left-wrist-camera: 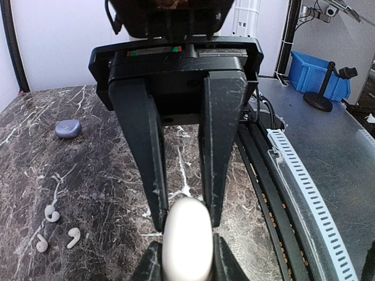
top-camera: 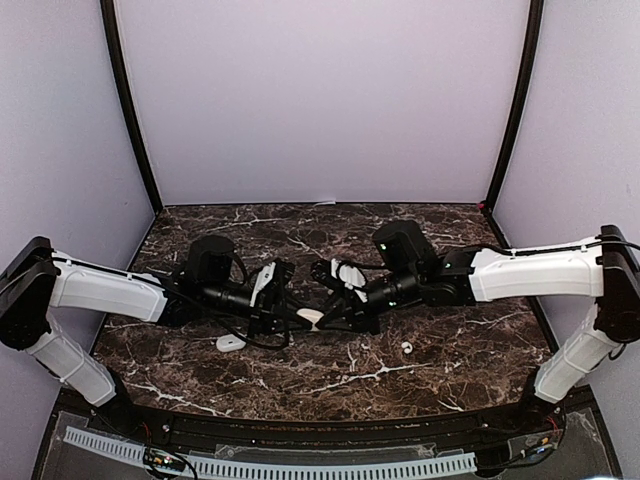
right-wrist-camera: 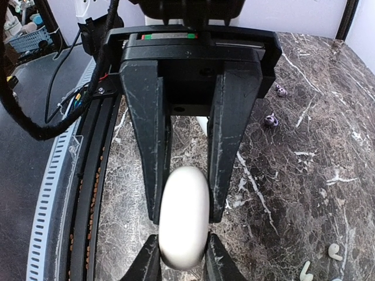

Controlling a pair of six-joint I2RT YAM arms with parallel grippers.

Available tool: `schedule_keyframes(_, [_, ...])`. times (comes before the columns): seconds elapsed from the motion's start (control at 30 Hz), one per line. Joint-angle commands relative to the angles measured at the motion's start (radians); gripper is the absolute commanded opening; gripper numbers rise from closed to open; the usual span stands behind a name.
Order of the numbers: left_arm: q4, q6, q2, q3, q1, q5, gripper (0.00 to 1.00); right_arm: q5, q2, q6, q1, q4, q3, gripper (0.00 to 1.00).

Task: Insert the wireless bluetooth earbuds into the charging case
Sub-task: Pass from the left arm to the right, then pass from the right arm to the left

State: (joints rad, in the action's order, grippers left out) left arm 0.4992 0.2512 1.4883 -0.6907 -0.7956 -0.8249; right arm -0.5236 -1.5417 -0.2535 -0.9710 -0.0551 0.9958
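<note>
Near the arms, loose white earbuds lie on the marble table, none seated yet; farther in, left gripper and right gripper both clamp the apparently unopened charging case

Look at the charging case: smooth white plastic with a soft gloss. Flanking it, the right gripper is matt black plastic, scratched pale at the edges. Beneath it, the table shows polished dark white-veined marble.
</note>
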Motion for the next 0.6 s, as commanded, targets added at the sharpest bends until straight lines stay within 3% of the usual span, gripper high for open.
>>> schedule_keyframes(0.0, [0.033,0.000,-0.033,0.008,-0.006,-0.024,0.19,0.021,-0.019,0.034,-0.003,0.051,0.036,0.23])
schedule_keyframes(0.13, [0.034,0.002,-0.033,0.015,-0.006,-0.021,0.23,0.036,-0.020,0.045,-0.002,0.052,0.037,0.16])
schedule_keyframes(0.33, [0.106,-0.031,-0.066,0.083,-0.005,0.003,0.63,0.004,0.007,0.067,0.021,0.078,0.010,0.14])
schedule_keyframes(0.47, [0.218,-0.062,-0.095,0.157,-0.004,0.014,0.70,-0.031,0.037,0.078,0.032,0.128,-0.024,0.13])
schedule_keyframes(0.57, [0.248,-0.074,-0.098,0.179,-0.004,0.048,0.68,-0.051,0.044,0.080,0.032,0.145,-0.034,0.13])
